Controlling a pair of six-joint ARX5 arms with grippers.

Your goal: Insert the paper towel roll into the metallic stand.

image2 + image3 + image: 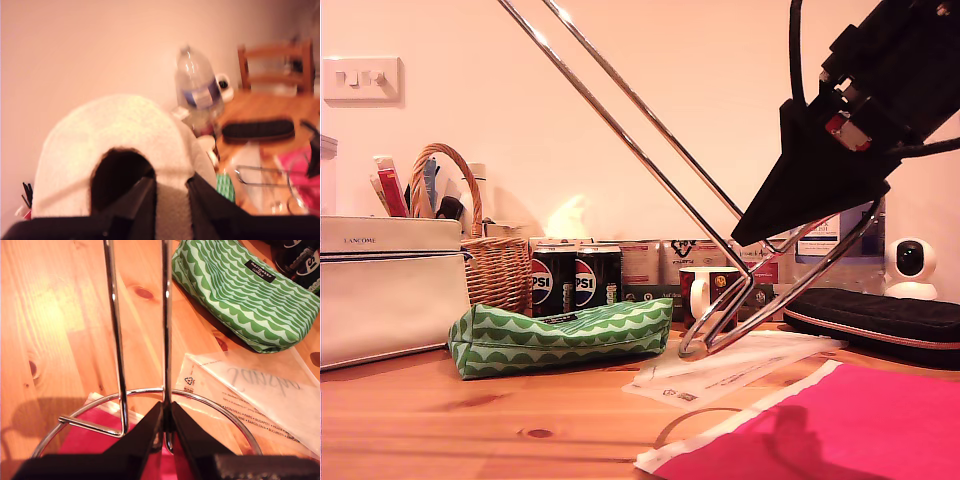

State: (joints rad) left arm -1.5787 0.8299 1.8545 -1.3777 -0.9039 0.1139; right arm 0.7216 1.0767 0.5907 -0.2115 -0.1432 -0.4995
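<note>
Nearest the lens in the exterior view lay the flat magenta mailer (840, 425) across the lower right of the frame, on the pale wooden table (470, 420). Above it, in the upper right, my second gripper (760, 228) had its black jaws pinched shut on one rod of the shiny chrome wire stand (720, 330), low down by the round ring base. I judged this grip was meant to lever the stand over: the ring hung clear of the table at lower centre, and the hairpin upright slanted away toward the upper left, presenting its free end to the roll. In the second wrist view the jaws met tightly around that rod (166, 330), with the green scalloped pouch (240, 295) beyond. My first gripper (170, 200) was closed on the thick white embossed paper towel roll (120, 140), one jaw inside the dark hollow core, one outside, holding it aloft; it did not show in the exterior view. Threading had not yet begun.
</note>
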